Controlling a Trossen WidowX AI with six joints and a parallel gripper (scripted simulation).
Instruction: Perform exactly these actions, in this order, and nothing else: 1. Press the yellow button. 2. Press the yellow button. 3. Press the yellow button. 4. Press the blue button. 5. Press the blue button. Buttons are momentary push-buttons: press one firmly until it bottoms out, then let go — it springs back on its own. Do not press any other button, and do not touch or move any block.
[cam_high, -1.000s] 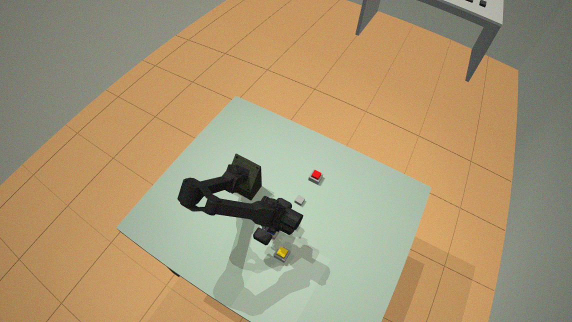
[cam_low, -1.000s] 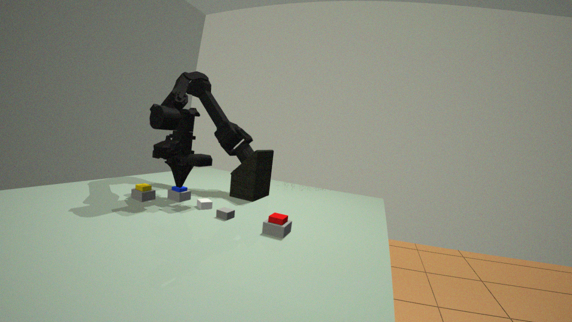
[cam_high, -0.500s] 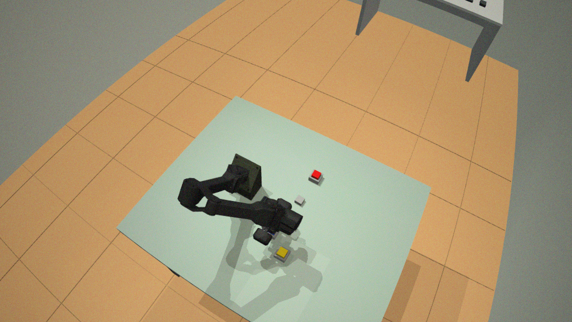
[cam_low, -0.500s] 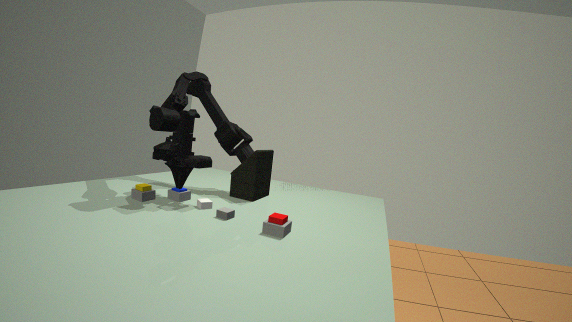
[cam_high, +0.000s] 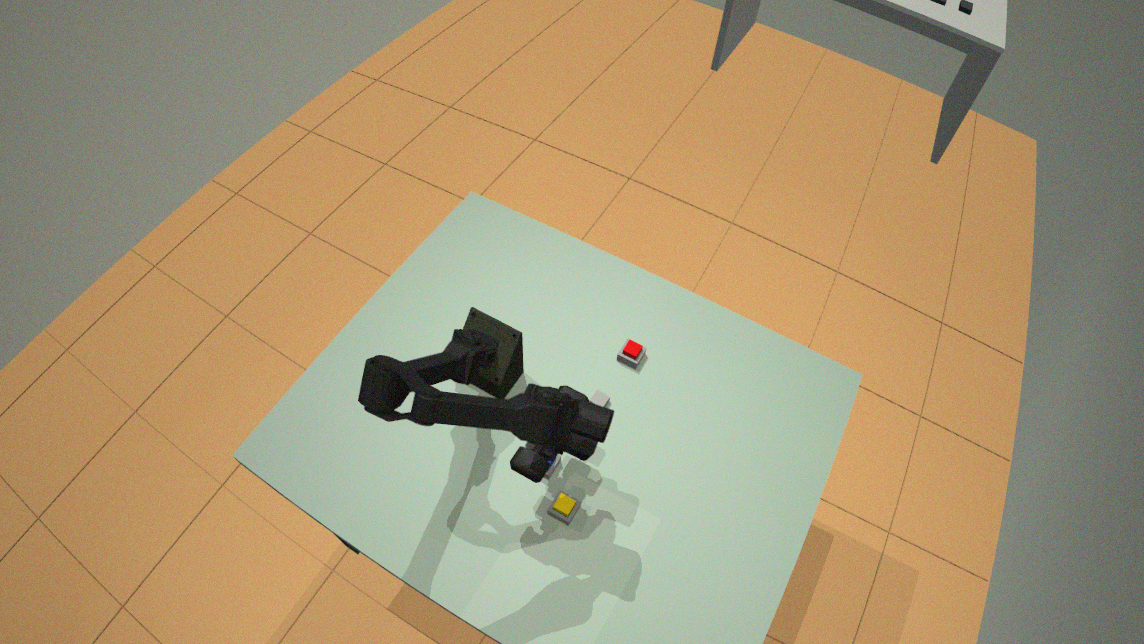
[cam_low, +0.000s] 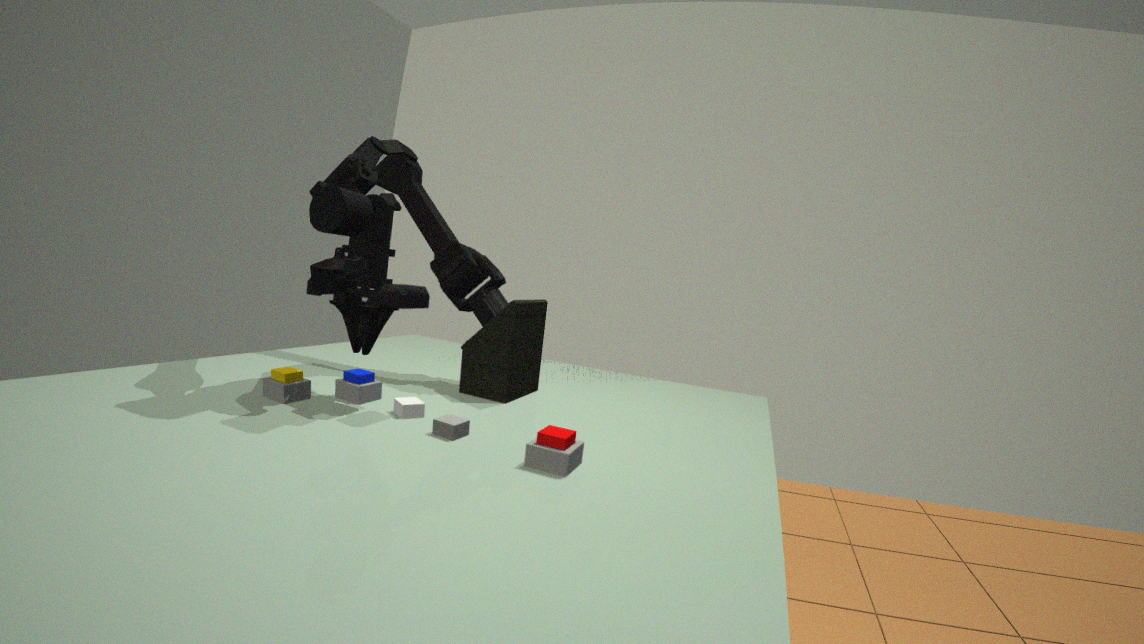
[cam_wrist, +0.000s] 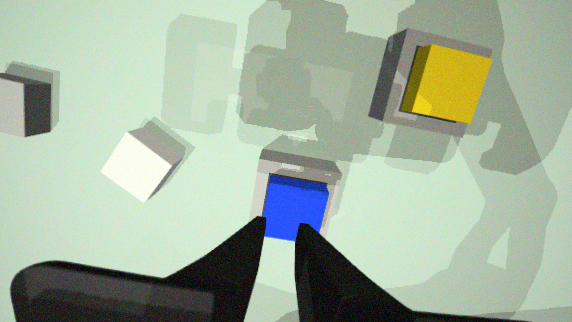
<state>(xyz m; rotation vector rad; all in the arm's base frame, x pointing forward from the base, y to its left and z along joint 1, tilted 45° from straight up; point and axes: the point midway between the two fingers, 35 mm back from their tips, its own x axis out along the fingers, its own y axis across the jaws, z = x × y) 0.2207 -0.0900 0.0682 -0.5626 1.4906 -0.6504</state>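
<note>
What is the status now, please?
Black parallel-jaw gripper slightly open, empty, above the square blue button, not touching. Small white block beside it, apart. Nothing in the way.

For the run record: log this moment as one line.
gripper: nearly closed, holding nothing | position: above blue button, not touching | blocks: untouched

We see our arm (cam_low: 432, 224) hanging above the blue button (cam_low: 358, 376), jaws slightly parted, clear of the counter (cam_low: 240, 520).
</note>
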